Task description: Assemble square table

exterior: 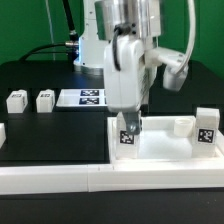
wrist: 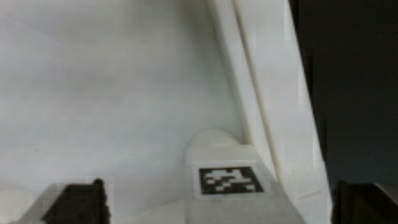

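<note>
Straddling an upright tagged leg, my gripper (wrist: 222, 195) stands spread, seemingly gripping nothing; two legs (exterior: 16, 100) sit well apart.

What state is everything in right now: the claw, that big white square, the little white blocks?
claw: open, fingers wide apart either side of an upright tagged leg, not gripping.
table top: lying flat, not lifted.
legs at the exterior view's left: two, loose on the black table, away from the top.
leg at the exterior view's right: upright by the top's far corner; fitted or loose, cannot tell.
</note>
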Available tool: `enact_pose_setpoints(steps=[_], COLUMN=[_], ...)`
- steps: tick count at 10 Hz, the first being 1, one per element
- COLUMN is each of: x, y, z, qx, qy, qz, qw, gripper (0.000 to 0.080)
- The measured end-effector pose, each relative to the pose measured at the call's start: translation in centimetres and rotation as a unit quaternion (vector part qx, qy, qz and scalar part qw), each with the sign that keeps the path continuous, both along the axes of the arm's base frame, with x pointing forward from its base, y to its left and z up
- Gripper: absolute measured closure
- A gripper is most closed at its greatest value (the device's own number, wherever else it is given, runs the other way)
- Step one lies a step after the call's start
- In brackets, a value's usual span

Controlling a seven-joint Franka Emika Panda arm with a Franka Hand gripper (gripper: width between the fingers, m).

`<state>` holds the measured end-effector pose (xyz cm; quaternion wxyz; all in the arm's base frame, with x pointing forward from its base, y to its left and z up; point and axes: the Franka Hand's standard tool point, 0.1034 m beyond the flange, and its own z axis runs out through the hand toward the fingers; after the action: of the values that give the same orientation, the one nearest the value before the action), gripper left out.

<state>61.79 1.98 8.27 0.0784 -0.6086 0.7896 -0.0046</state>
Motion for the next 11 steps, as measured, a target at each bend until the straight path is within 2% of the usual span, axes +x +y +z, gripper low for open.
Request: enact_pose_setpoints(steps=[2,9,11], x=[-0.6,-0.7,-1.2], y=[0.5,0.6,1.3], z=[0.9,0.4,0.5], qx=[0.002,-0.001,-0.018], qy=[-0.003,-0.001,-0.01], qz=[0.017,0.032,0.165], qw=[1.0,0.999,0.986], gripper=[0.0154,0.015,0.015])
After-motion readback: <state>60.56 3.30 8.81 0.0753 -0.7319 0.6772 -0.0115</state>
